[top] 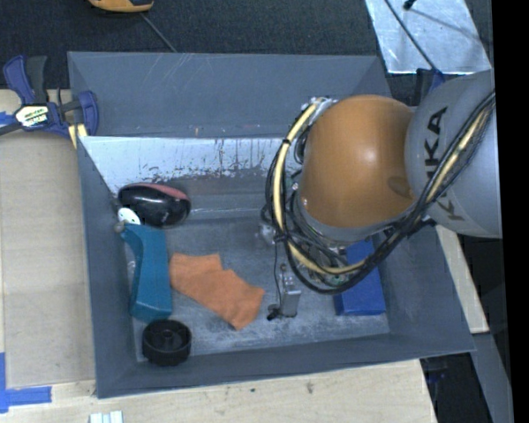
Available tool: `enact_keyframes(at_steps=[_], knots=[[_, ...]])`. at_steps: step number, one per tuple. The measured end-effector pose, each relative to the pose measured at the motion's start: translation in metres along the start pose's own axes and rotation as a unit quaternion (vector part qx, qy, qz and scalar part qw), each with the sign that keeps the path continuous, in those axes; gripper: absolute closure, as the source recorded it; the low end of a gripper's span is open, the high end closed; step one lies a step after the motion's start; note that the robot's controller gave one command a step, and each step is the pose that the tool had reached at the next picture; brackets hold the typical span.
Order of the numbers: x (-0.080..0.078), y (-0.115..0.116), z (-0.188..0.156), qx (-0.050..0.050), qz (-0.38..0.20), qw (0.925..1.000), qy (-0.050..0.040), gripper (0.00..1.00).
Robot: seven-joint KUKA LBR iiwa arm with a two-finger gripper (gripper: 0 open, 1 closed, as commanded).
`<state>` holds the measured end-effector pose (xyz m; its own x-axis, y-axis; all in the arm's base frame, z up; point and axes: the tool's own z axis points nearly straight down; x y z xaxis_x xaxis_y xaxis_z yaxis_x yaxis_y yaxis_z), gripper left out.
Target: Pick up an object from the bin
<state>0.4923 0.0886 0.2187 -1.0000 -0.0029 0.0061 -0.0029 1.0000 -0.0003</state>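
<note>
Gripper (285, 304) is low in the grey bin (241, 92) here, near the floor at about 6 o'clock, hanging under the arm's round orange cover (355, 162), with yellow and black cables (280, 174) looped round it. Is it open or closed? I cannot tell from this angle. Nothing can be seen held in it. Count the loose things and we get five, one of each. Nearest is the single orange cloth (214, 288), crumpled flat on the floor at the gripper's 9 o'clock. Its right end lies just beside the gripper tip, though I cannot tell whether they touch. At the gripper's 3 o'clock there's one blue block (364, 294), partly hidden under the cables and cover. Over on the bin's 9 o'clock side lies one long teal tool (149, 272), running up and down along the left wall with a white tip at its upper end, and the cloth's left edge lies right against it. At 10 o'clock sits one black mouse-shaped thing with a red stripe (154, 204), right above the teal tool's white tip. Down in the 7 o'clock corner stands one black round cap (167, 341), just below the teal tool's lower end and apart from the cloth. The silver arm (456, 161) fills the bin's 3 o'clock side.
</note>
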Motion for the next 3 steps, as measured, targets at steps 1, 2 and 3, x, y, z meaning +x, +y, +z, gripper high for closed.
enact_keyframes(at_steps=[1,2,3], knots=[[-0.002,-0.001,-0.004,-0.001,0.001,1.0000,-0.0043,0.00],[-0.012,0.006,0.052,-0.001,-0.007,0.9999,-0.0075,0.00],[-0.033,0.005,0.110,-0.001,0.029,0.9996,-0.0048,0.00]])
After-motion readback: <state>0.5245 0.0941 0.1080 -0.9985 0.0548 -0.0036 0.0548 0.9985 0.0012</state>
